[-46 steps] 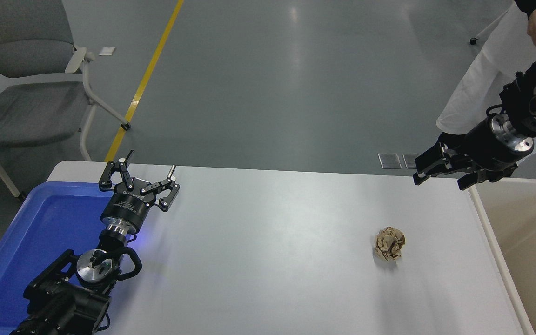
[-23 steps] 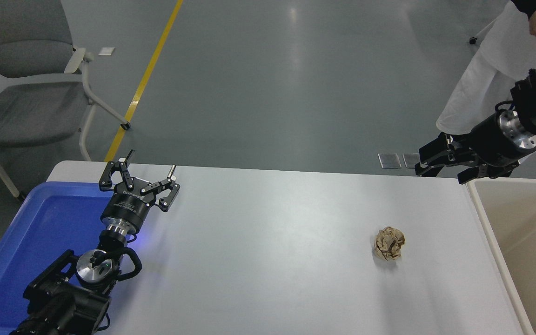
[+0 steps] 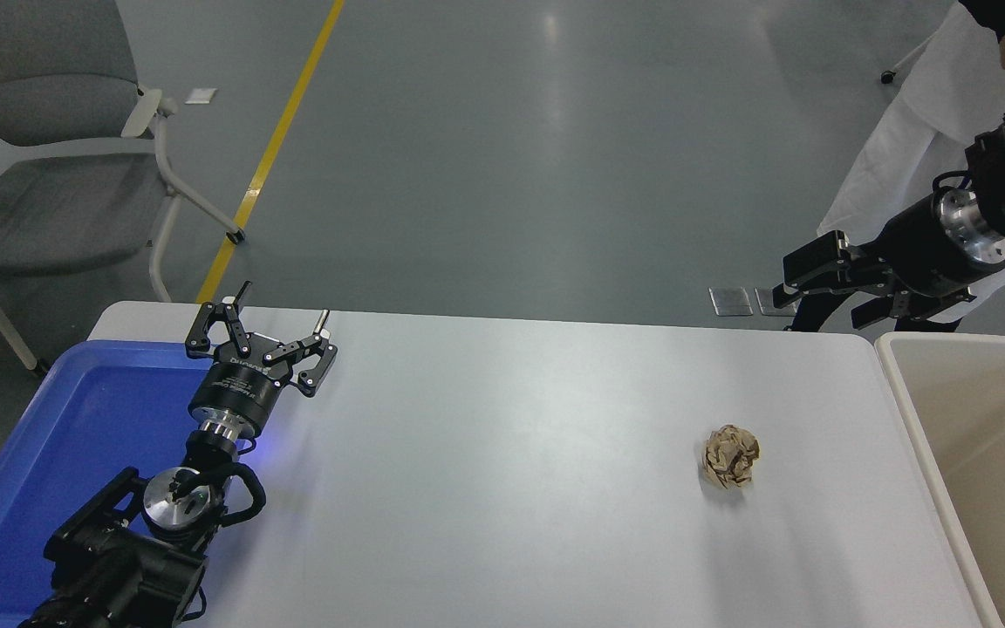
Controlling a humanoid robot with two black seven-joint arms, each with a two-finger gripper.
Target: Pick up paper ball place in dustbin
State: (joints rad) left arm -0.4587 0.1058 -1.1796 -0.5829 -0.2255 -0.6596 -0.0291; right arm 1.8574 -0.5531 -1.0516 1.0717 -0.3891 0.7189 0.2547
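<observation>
The tan-brown paper ball [image 3: 730, 455] lies on the white table [image 3: 502, 488], right of the middle. The beige dustbin [image 3: 987, 453] stands at the table's right edge; its inside looks empty. My right gripper [image 3: 825, 288] hangs in the air above the table's far right corner, well beyond the ball, open and empty. My left gripper [image 3: 280, 330] is parked at the lower left, open and empty, over the table beside the blue tray.
A shallow blue tray [image 3: 58, 436] sits at the table's left end under my left arm. A person in white [image 3: 921, 131] stands at the far right behind my right arm. A grey chair [image 3: 58, 148] stands at the far left.
My right gripper has risen and drawn back to the right, away from the table, staying open. The ball and the left arm have not moved.
</observation>
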